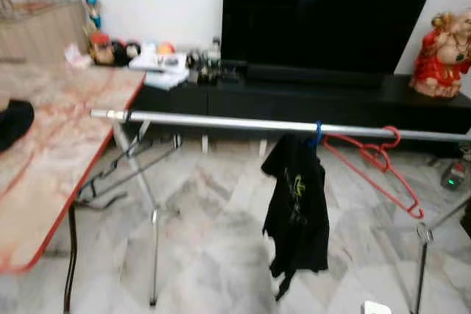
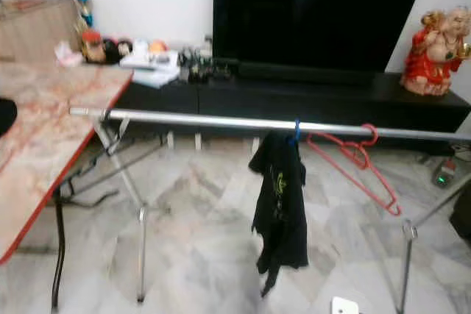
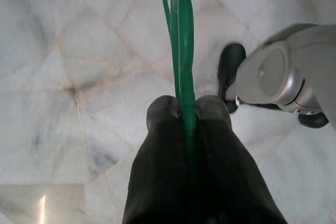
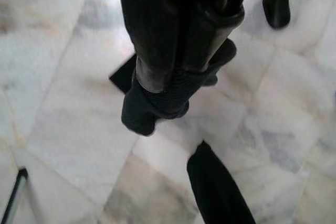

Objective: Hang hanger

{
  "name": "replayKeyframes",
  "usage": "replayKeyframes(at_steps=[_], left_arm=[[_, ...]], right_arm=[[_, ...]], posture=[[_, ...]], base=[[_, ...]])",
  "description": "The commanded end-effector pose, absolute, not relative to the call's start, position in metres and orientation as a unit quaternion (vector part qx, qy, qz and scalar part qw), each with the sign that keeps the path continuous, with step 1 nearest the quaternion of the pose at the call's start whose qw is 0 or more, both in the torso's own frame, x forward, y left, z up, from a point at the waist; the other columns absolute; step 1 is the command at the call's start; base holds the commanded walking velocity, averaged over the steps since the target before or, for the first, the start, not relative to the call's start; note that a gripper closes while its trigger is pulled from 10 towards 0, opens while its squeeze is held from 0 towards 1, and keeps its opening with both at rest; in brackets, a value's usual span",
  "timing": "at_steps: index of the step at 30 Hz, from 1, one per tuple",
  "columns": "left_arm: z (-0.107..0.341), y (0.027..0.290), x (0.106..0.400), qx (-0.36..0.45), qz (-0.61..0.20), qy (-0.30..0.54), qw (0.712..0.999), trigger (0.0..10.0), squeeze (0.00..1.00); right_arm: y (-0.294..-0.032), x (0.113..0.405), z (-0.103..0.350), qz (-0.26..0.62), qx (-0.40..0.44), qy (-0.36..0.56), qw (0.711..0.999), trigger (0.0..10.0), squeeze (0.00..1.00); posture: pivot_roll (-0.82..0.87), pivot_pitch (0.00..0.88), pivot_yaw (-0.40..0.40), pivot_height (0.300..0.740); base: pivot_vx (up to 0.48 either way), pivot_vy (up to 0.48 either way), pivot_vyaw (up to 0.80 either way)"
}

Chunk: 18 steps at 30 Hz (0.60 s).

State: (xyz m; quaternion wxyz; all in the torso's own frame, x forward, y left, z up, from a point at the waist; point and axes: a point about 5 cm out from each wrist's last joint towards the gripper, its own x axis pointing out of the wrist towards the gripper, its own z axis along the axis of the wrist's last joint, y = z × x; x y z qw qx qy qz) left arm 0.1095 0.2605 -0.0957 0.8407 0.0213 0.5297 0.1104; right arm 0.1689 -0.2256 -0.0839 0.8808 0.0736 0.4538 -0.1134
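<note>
Risk lies chiefly in the grip: the green hanger (image 3: 185, 51) is pinched at one thin section only, so it could swivel between the fingers as the arm rises toward the rail (image 1: 221, 120). If the hook turned aside, it would miss the bar or glance off. A second hazard — the black shirt (image 1: 296, 207) on its blue hanger (image 1: 317, 135) and the red hanger (image 1: 377, 158) crowd the rail's right part, and a swing there could tangle. The bare stretch near the table (image 1: 51, 152) looks safer.

Left gripper (image 3: 188, 109): fingers clamped tight on the green hanger, low over the marble floor (image 3: 79, 77).

Right gripper (image 4: 170, 85): fingers pressed together on a dark garment (image 4: 157, 106) — its identity is unclear — also held above the floor.
</note>
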Motion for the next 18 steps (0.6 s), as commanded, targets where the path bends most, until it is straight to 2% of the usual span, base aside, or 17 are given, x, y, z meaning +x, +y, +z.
replayKeyframes(at_steps=[1,18], left_arm=[[-0.0956,0.2554,0.1151,0.021,0.102,0.523,0.846,10.0,0.00],[-0.0935,0.2593,0.1186,0.025,0.101,0.522,0.846,10.0,0.00]], right_arm=[[-0.2336,0.1748,-0.0791,-0.125,0.071,0.440,0.886,10.0,0.00],[-0.2318,0.1748,-0.0795,-0.134,0.076,0.437,0.886,10.0,0.00]], posture=[[0.13,0.000,-0.086,0.740],[0.13,0.000,-0.077,0.740]], base=[[-0.266,0.000,0.00],[-0.267,0.000,0.00]])
